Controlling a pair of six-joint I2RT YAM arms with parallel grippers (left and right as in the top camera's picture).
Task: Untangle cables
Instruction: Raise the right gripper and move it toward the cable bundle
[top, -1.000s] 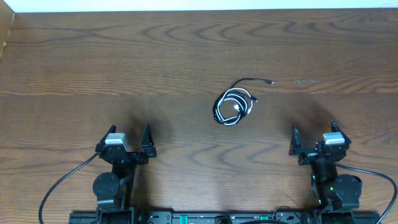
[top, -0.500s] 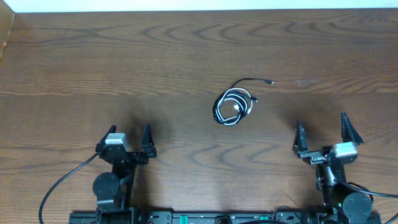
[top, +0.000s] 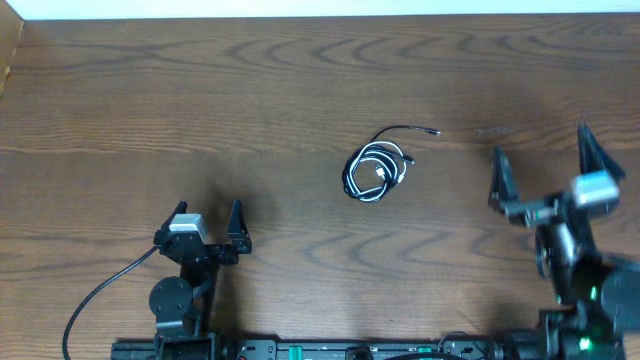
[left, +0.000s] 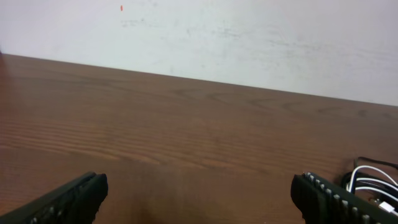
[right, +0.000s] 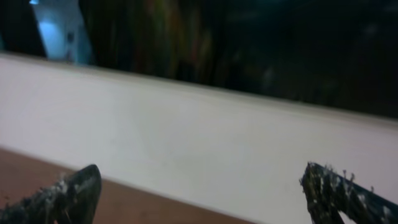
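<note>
The cables (top: 376, 172) lie in one small coil on the wooden table (top: 200, 90), right of centre: a black cord looped with a white cord. The black cord's plug end (top: 433, 131) trails off to the upper right. In the left wrist view the coil (left: 373, 184) shows at the right edge. My left gripper (top: 209, 210) rests open near the front left, far from the coil, nothing between its fingers (left: 68, 199). My right gripper (top: 540, 146) is raised to the right of the coil, open and empty. Its wrist view shows only the fingers (right: 341, 191), wall, a strip of table and the dark room beyond the wall.
A pale wall (left: 249, 43) runs along the table's far edge. The left arm's thick black wire (top: 95, 295) curves over the front left of the table. Both arm bases stand at the front edge.
The right arm has lifted and swung forward and to the right, its gripper staying open. The left arm and the coil have not moved.
</note>
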